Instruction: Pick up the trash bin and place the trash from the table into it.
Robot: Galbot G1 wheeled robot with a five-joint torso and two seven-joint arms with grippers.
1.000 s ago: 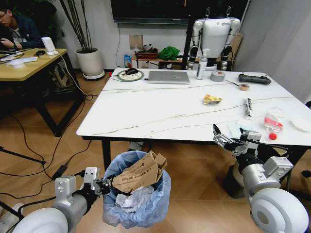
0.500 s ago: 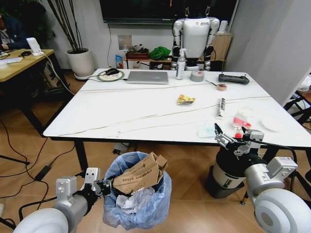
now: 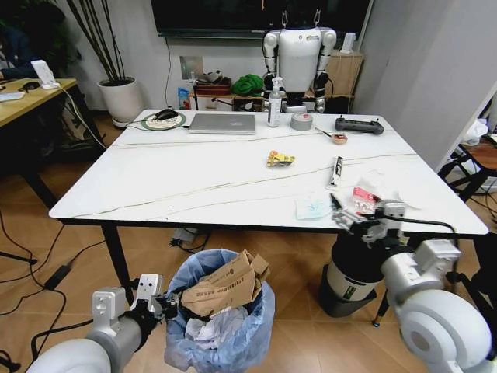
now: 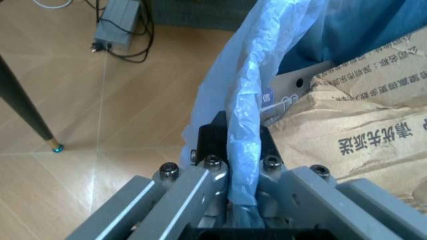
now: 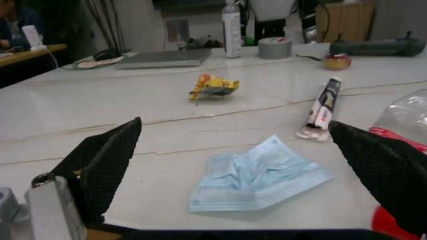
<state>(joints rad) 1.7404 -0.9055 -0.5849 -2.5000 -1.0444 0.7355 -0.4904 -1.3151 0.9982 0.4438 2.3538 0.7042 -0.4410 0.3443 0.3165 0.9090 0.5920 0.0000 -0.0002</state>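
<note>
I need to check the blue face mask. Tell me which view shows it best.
The right wrist view: the face mask lies flat and close between the open right hand's fingers. The head view shows it small, near the table's front edge.

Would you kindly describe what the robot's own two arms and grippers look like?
Both arms have glossy white rounded shells and grey metal wrist blocks. The left gripper has grey bolted linkages and black fingertips. The right gripper has grey links, broad black wedge-shaped finger pads, and a black cable looping to its wrist.
</note>
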